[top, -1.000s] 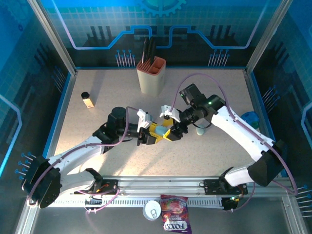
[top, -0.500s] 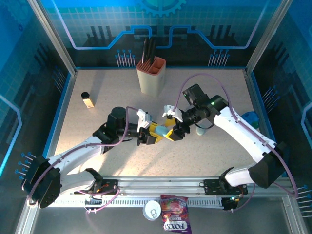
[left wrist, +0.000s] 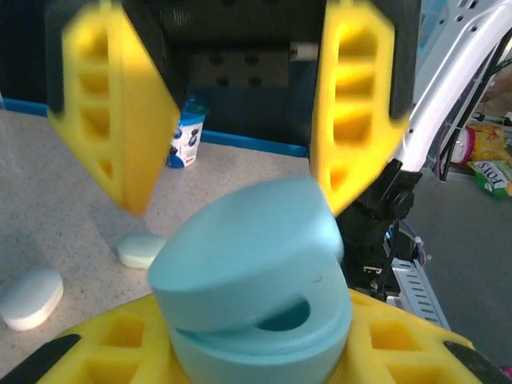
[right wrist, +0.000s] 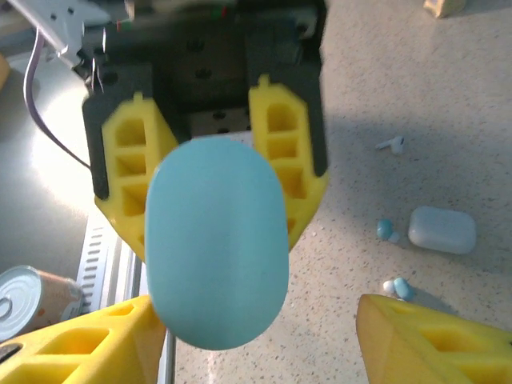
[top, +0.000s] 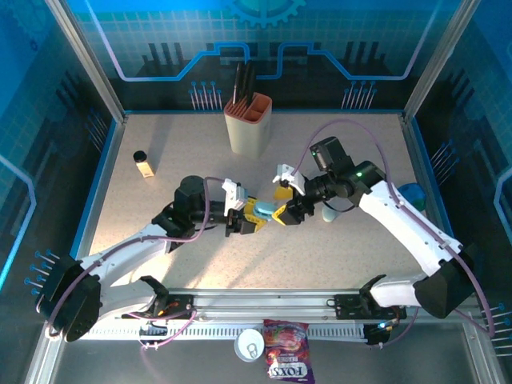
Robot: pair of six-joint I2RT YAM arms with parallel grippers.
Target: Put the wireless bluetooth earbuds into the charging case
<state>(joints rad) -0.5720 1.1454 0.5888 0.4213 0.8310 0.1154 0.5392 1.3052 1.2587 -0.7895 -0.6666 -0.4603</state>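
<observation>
I'm clamping the teal charging case (left wrist: 248, 280) in my left gripper (top: 250, 216), aiming my wide-spread right gripper (top: 282, 205) to lift its lid (left wrist: 244, 232) squarely.

Both arms have white shells and black joints. The left arm (top: 132, 246) and the right arm (top: 404, 220) each stand on a black base. A thin purple cable (top: 344, 124) runs along each arm. The left gripper (top: 252, 214) and the right gripper (top: 282, 202) have yellow fingers (left wrist: 108, 120) with open ribbed cells, fixed on black bodies with small screw holes. A green light (top: 358, 170) shines on the right arm.
</observation>
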